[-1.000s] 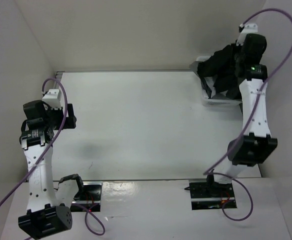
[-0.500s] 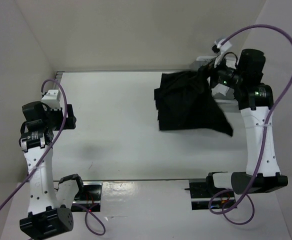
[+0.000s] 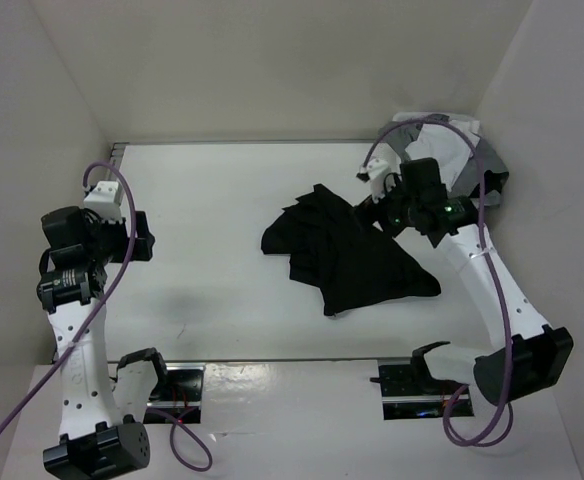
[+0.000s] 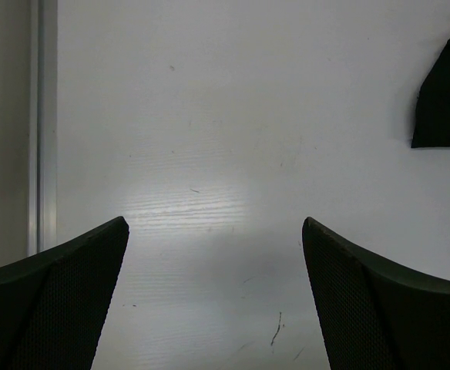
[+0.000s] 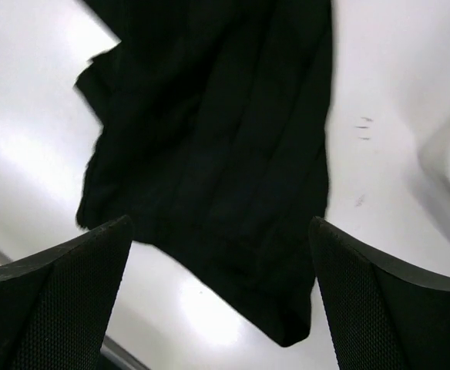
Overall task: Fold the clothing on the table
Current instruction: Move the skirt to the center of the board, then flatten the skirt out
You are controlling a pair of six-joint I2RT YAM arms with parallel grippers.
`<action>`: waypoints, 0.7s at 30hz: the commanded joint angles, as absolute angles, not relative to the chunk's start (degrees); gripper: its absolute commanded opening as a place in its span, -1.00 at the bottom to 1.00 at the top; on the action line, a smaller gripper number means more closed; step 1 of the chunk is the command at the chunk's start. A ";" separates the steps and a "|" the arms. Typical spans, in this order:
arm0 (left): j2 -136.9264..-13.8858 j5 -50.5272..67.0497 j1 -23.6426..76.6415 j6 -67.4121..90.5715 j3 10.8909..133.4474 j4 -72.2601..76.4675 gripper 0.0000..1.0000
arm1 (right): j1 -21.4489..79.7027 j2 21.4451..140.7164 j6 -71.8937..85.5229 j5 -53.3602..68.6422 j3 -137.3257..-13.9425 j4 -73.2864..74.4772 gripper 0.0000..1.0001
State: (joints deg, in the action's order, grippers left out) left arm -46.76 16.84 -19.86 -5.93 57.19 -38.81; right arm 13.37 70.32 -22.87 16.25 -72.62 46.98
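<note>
At the left of the overhead view the left end effector [image 4: 214,220] hangs over bare tabletop [image 3: 212,200]. Its jaws are spread wide and grip nothing, and only a dark corner of fabric shows at the right edge of its wrist view. Right of centre, the clothing [image 3: 347,255] lies in a rumpled black heap on the tabletop, with folds overlapping, one point trailing toward the lower right and a blunter lobe toward the left. Just above its upper right edge sits the right end effector [image 5: 219,220], jaws fully apart and empty, with the pleated cloth spread below them. Beyond it, in the upper right corner, sits a pile of grey and white garments [image 3: 452,140]. The clothing looks light, limp and without any stiffness. It should slump wherever it is unsupported and slide easily on the smooth tabletop, so a pinch at one spot would likely just drag the whole heap. A hold on two separate outer corners or along a free edge, one per arm, seems the better way to spread it flat first. A second ago the right end effector was shut on the clothing, bunched in the upper right corner. Half a second ago the cloth hung from it in transit. Now it has been let go, while the left arm has not moved.
</note>
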 commanded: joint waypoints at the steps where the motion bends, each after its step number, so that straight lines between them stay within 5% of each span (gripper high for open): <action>1: -46.14 17.76 -20.30 -6.94 56.69 -37.71 0.98 | 19.77 68.29 -25.49 11.68 -71.72 51.32 0.98; 13: -45.62 15.83 -22.50 -6.42 56.16 -36.65 0.98 | 39.62 82.77 -23.99 1.24 -64.69 47.12 0.87; 21: -45.62 15.82 -23.03 -6.42 56.16 -36.65 0.98 | 42.80 92.81 -21.62 -0.43 -62.23 38.50 0.78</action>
